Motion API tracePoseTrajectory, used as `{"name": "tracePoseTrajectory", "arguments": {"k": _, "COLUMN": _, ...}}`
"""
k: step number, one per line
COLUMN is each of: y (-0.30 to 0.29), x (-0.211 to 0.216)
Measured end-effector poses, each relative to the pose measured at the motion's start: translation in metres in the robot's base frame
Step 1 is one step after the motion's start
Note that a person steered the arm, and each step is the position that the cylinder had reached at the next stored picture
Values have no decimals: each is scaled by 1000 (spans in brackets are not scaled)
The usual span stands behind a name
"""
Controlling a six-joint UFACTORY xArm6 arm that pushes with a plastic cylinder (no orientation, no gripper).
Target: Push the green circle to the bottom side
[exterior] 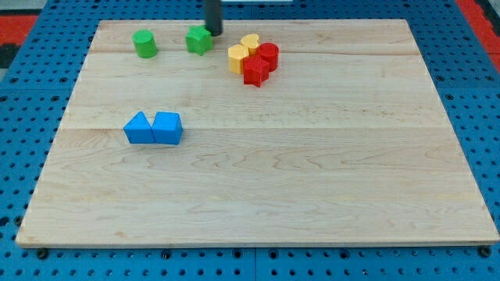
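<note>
The green circle (144,44) is a short green cylinder near the view's top left of the wooden board (312,179). A green star-shaped block (199,40) lies to its right. My tip (212,33) is the lower end of the dark rod at the view's top, touching or just beside the green star's upper right edge. It is about two to three block widths to the right of the green circle and apart from it.
A cluster sits right of the tip: a yellow hexagonal block (237,58), a yellow heart (250,43), a red cylinder (268,55) and a red star (255,71). Two blue blocks (153,128) lie side by side at the left middle.
</note>
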State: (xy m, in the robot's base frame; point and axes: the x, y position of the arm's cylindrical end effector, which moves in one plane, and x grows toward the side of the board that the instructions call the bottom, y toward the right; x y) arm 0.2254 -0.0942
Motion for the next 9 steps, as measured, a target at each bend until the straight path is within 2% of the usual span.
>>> {"name": "tracePoseTrajectory", "arguments": {"k": 1, "y": -65, "x": 11}}
{"name": "tracePoseTrajectory", "arguments": {"k": 3, "y": -100, "x": -24}}
{"name": "tracePoseTrajectory", "arguments": {"k": 4, "y": -115, "x": -21}}
{"name": "tracePoseTrajectory", "arguments": {"k": 5, "y": -109, "x": 17}}
{"name": "tracePoseTrajectory", "arguments": {"k": 6, "y": -106, "x": 22}}
{"name": "tracePoseTrajectory", "arguments": {"k": 7, "y": -97, "x": 63}}
{"name": "tracePoseTrajectory", "arguments": {"k": 8, "y": -59, "x": 100}}
{"name": "tracePoseTrajectory", "arguments": {"k": 9, "y": -53, "x": 108}}
